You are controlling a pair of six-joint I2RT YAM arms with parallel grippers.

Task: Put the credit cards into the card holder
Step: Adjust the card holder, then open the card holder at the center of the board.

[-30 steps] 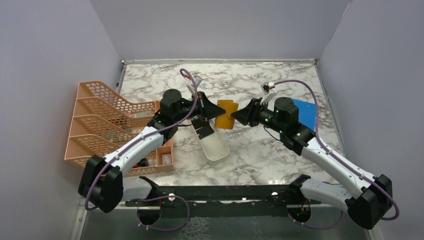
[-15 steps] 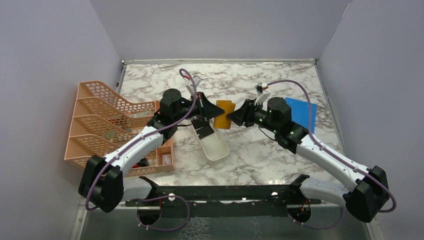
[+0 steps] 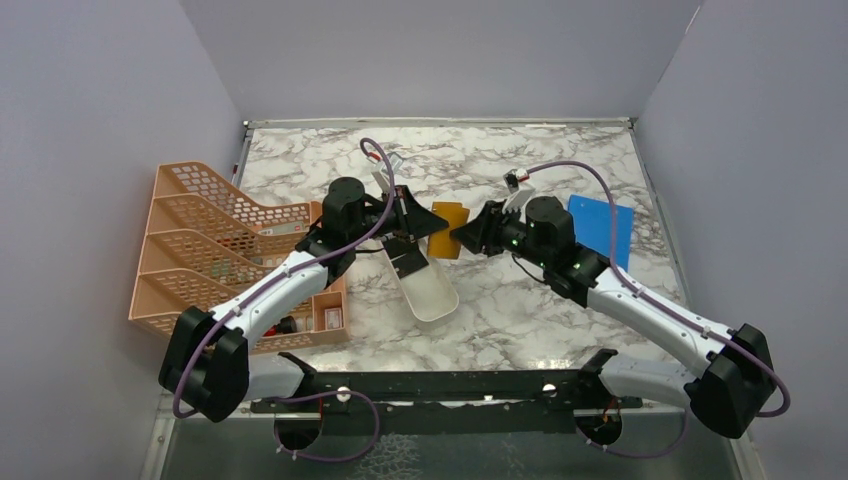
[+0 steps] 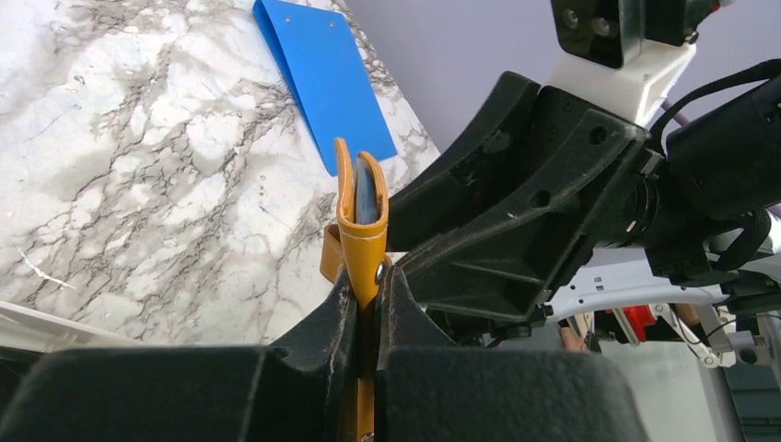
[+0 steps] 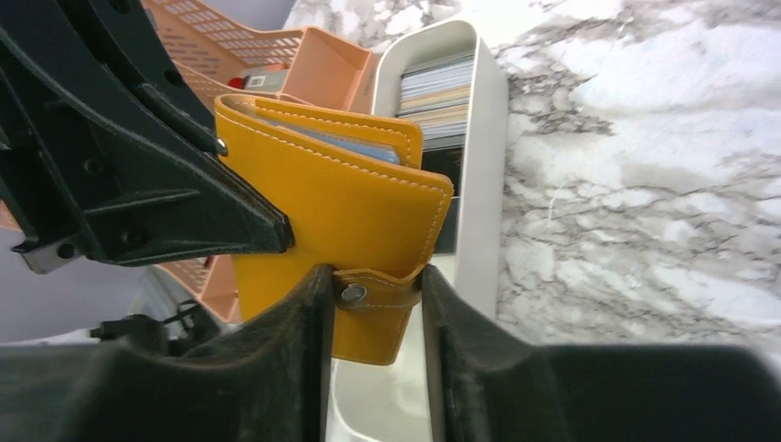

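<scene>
The orange-tan card holder point(image 3: 450, 229) hangs folded above the table between both arms. My left gripper point(image 3: 428, 222) is shut on its left edge, near a snap. A pale card edge point(image 4: 368, 193) shows inside the fold. My right gripper point(image 5: 376, 276) stands open at the holder's point(image 5: 341, 212) other side. The snap strap point(image 5: 379, 299) sits between its fingers, filling most of the gap. More credit cards point(image 5: 437, 101) lie stacked in the white tray point(image 5: 488, 184), and a black one point(image 3: 408, 262) shows from above.
The white oblong tray point(image 3: 430, 290) lies under the holder, slanting toward the near edge. A peach mesh file rack point(image 3: 200, 240) stands at the left. A blue flat sheet point(image 3: 600, 225) lies on the marble table behind the right arm.
My right arm has moved left, bringing its fingers from beside the holder to around its strap. The left gripper and the holder have stayed put.
</scene>
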